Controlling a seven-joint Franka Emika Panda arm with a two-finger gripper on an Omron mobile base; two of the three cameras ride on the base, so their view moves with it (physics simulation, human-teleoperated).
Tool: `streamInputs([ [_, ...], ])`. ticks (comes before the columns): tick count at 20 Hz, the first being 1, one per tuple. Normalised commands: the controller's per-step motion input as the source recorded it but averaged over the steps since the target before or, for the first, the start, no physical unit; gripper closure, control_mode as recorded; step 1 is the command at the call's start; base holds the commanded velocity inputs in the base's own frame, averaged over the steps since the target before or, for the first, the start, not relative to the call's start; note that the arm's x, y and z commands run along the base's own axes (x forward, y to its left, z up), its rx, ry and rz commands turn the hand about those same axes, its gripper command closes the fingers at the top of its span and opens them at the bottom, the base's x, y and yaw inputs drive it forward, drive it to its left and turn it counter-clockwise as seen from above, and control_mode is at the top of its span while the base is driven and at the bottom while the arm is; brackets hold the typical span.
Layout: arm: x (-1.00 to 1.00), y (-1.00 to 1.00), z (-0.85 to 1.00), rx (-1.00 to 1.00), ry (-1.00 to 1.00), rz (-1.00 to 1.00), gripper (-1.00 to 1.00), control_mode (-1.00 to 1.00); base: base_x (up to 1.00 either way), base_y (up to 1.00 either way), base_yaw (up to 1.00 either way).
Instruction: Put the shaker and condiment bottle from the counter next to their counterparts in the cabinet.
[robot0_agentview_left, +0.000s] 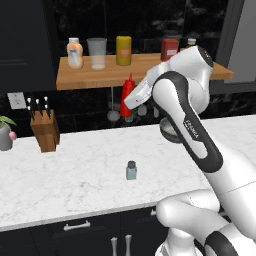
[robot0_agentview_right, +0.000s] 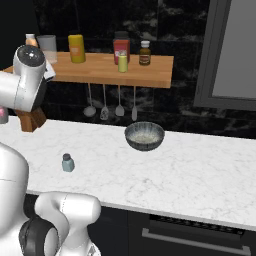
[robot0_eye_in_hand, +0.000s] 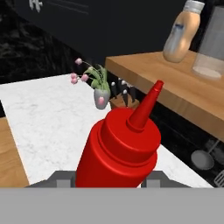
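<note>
Below and left of the hand: wooden knife block (robot0_agentview_left: 45, 131) and potted plant (robot0_agentview_left: 5, 134). Up left of the hand: clear tumbler (robot0_agentview_left: 97, 53), yellow jar (robot0_agentview_left: 123, 50). Low to its right: grey bowl (robot0_agentview_right: 144, 136), hanging utensils (robot0_agentview_right: 111, 102).

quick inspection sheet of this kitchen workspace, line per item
surface: white marble counter, wooden cabinet shelf above it
job's things: red condiment bottle lifted off the counter, held just below the shelf edge; grey-blue shaker upright on the counter; peach bottle at the shelf's left end, yellow-green shaker further right
clutter: glass, yellow jar, red jar, brown jar on the shelf; bowl, knife block, flower vase on the counter
grippers: gripper shut on the condiment bottle
cables: nothing seen
surroundings: utensils hanging under the shelf, dark wall
</note>
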Motion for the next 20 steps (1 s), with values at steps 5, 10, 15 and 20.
streamInputs([
  [5,0.1,0.23,0.38,0.0,-0.03,-0.03,1.0,-1.0,0.0,0.0,0.0],
  [10,0.2,0.07,0.22,0.0,-0.01,-0.02,1.0,-1.0,0.0,0.0,0.0],
  [15,0.31,0.09,0.11,0.0,-0.07,0.0,1.0,-1.0,0.0,0.0,0.0],
  [20,0.25,0.16,0.19,0.0,-0.09,0.0,1.0,-1.0,0.0,0.0,0.0],
])
